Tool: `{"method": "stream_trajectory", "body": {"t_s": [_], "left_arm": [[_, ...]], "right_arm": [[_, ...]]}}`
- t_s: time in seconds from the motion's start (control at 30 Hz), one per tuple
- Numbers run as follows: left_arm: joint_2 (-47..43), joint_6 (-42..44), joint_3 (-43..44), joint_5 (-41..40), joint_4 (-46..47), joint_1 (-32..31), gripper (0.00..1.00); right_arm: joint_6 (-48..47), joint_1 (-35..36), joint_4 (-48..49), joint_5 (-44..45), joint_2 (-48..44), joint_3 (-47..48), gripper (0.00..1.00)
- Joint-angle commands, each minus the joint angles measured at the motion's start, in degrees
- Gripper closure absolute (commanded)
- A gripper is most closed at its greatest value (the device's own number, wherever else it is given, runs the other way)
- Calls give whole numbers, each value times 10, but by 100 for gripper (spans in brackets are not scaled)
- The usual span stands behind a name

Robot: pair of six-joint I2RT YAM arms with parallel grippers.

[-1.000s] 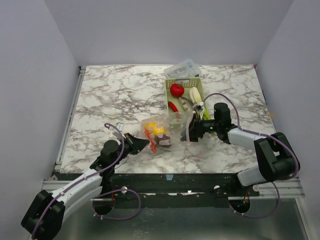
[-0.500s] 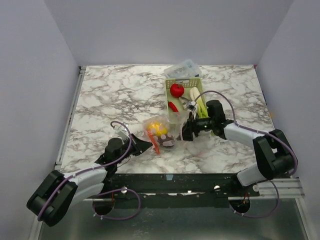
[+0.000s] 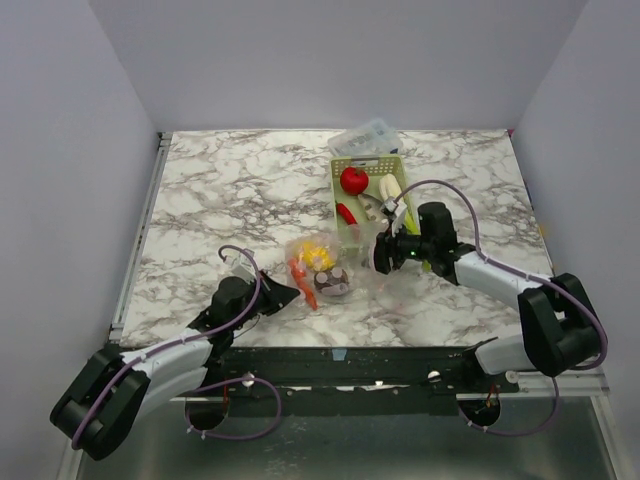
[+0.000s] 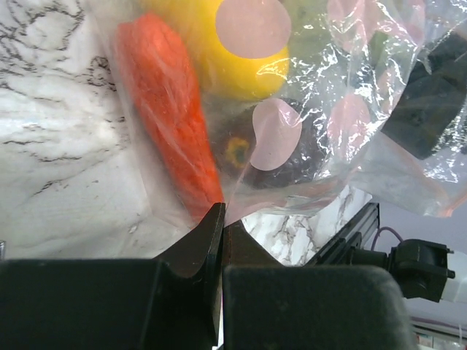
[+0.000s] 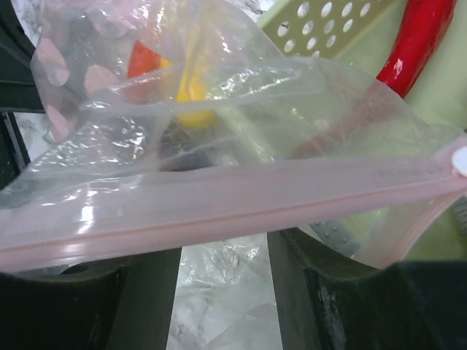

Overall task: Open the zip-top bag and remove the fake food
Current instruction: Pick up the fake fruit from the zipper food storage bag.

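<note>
Item: zip-top bag [image 3: 305, 248], clear with pink dots, lying on the marble table [image 3: 220, 190] between the two arms and just beside the pale green slotted basket [image 3: 345, 165]. Contents: fake food [image 3: 330, 280] is sitting inside the bag, namely an orange carrot [image 4: 171, 109], a yellow lemon [image 4: 211, 69] and a dark purple beet [image 4: 288, 157]; a red round fruit [image 3: 353, 180], a red chili [image 3: 346, 212] and a pale leek [image 3: 392, 195] are lying in the basket. Left gripper [image 3: 283, 293]: fingers are pressing together on the bag's near edge, anchoring it. Right gripper [image 3: 383, 252]: fingers [image 5: 139, 299] are standing apart, with the pinkish zip strip [image 5: 219, 211] lying across their tips, not visibly pinched. Step in hand, as judged: the mouth is being worked open. Handling note: take one lip of the strip only, pull away from the left anchor, and go slowly, since the film is slippery and the loose pieces are likely to roll
</note>
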Motion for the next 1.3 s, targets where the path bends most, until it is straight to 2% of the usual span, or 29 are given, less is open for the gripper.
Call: {"method": "stream_trajectory", "body": {"t_s": [0.0,0.27,0.5,0.63,1.07,1.17,1.27], "left_arm": [[11,9,-49,-28,-29,3,100],[82,28,-28,-12,-23,2,100],[172,34,-10,24,42,3,100],[225,29,-10,48,92,3,100],[386,-12,-43,93,356,2,100],[386,-15,-48,90,368,2,100],[365,-9,-50,81,341,2,100]], "right_arm": [[16,-3,24,29,15,-15,49],[38,1,33,-46,32,-18,54],[82,13,42,-89,57,-8,54],[92,18,35,-87,80,4,51],[88,32,21,-112,120,29,36],[83,32,21,-135,115,30,32],[87,32,35,-172,103,23,27]]}}
